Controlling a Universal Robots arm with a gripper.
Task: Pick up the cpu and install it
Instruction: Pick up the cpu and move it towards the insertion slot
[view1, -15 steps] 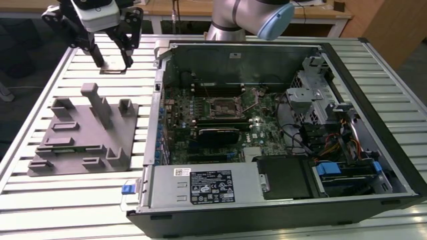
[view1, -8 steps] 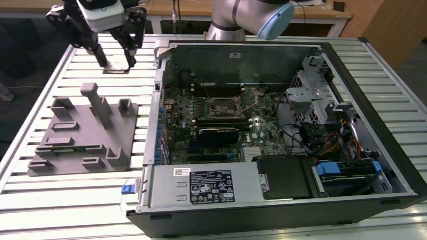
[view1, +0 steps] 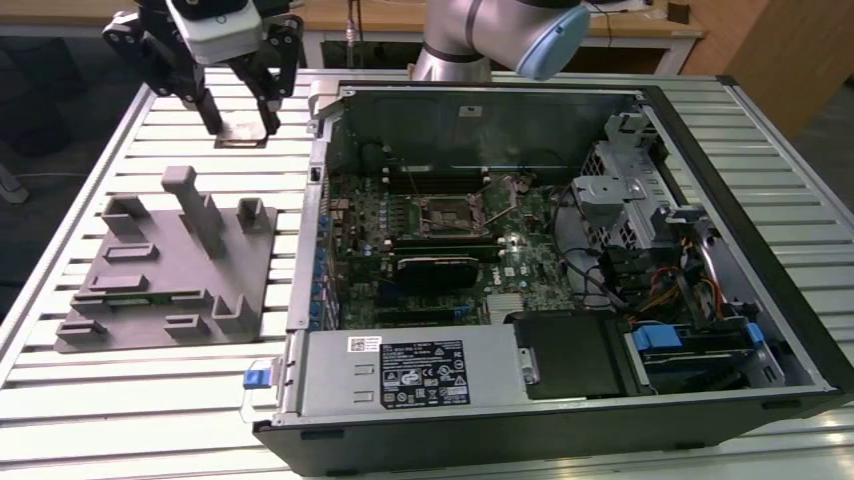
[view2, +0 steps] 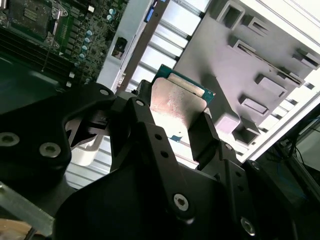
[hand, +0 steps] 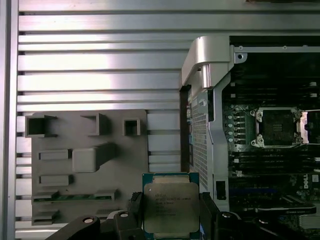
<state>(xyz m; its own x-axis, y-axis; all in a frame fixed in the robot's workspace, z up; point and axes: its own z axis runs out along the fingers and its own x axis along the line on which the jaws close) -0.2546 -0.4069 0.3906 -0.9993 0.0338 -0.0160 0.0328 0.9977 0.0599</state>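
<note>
The cpu (view1: 244, 131) is a flat square chip with a silvery top and a green rim. It hangs above the slatted table near the far corner on the exterior view's left. My gripper (view1: 240, 124) is shut on it, one black finger on each side. In both wrist views the cpu (view2: 180, 100) (hand: 171, 205) sits held between the fingers (view2: 206, 131) (hand: 134, 204). The open motherboard socket (view1: 445, 212) (hand: 276, 127) lies inside the computer case, well off to the exterior view's right of the gripper. It has a metal frame with the lid raised.
A grey fixture plate (view1: 167, 270) (hand: 85, 165) with raised blocks and slots lies on the table below the gripper. The open computer case (view1: 747, 200) holds the board, cables, drive bays and a power supply (view1: 400, 370). Its side wall (hand: 207, 65) stands between gripper and socket.
</note>
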